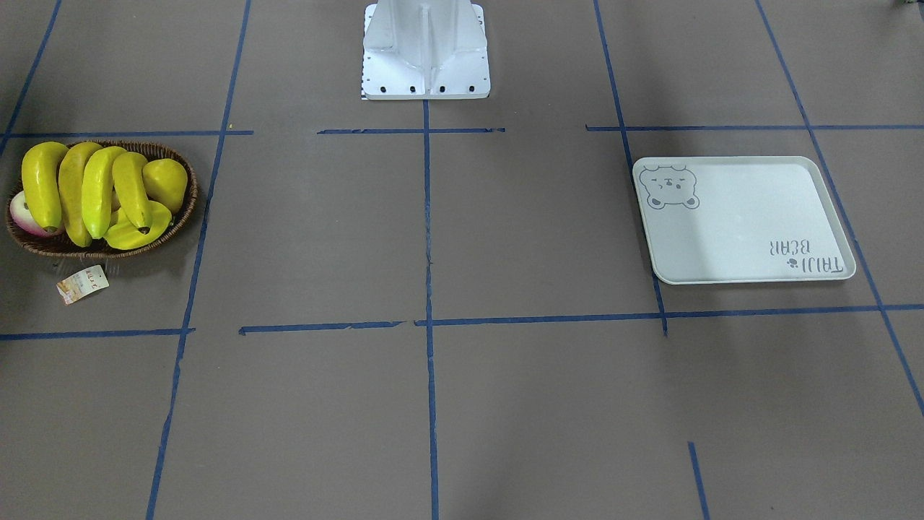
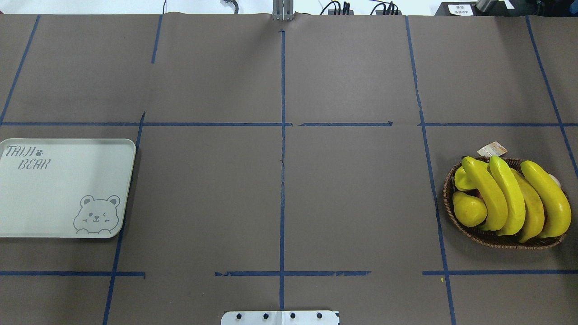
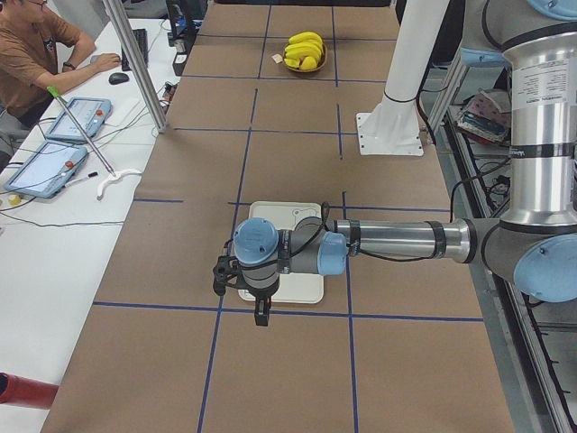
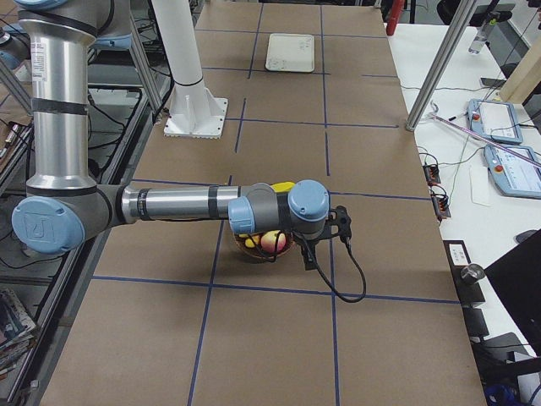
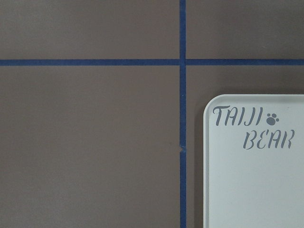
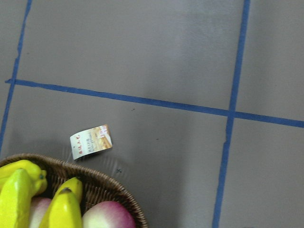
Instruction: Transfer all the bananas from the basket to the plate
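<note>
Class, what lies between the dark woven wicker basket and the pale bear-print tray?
Overhead view: only bare brown table with blue tape lines between basket and tray.

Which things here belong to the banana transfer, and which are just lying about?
Job: bananas, basket, plate.
Lying about: yellow pear, pink fruit, paper tag.

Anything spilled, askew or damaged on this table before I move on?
Nothing stands out. The bananas lie piled in the basket, the plate sits flat and bare, the paper tag lies beside the basket.
</note>
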Tool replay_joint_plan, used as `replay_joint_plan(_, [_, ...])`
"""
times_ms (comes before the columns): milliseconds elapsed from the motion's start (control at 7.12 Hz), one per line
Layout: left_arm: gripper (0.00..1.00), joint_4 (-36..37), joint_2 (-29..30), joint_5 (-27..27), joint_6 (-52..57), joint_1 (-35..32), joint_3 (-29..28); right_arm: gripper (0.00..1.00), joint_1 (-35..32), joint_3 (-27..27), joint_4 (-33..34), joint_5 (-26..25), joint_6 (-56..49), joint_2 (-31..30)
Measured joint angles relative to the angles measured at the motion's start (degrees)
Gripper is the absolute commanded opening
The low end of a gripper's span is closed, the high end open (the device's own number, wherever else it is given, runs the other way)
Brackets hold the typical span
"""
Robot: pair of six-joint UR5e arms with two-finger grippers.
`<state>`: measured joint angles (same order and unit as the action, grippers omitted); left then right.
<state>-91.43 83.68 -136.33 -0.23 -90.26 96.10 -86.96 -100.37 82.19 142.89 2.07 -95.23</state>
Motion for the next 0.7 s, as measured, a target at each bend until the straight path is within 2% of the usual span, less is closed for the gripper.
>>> replay_joint_plan(281, [1.0,-0.19,-0.25,-0.06,-0.05,0.0,0.04,0.99,5.69,-6.58,-11.36,-2.94,13.5,-7.47])
replay_joint_plan(562, [1.0,-0.33,-0.45,-0.1,-0.23,0.0,0.05,0.99,12.1,-8.28,-28.65,-4.69,27.98,-15.33])
replay_joint_plan(702, [1.0,-0.36,-0.56,-0.13,-0.27,0.0,0.05,0.99,15.81,-8.48,-34.77,-5.29,33.68,-17.8])
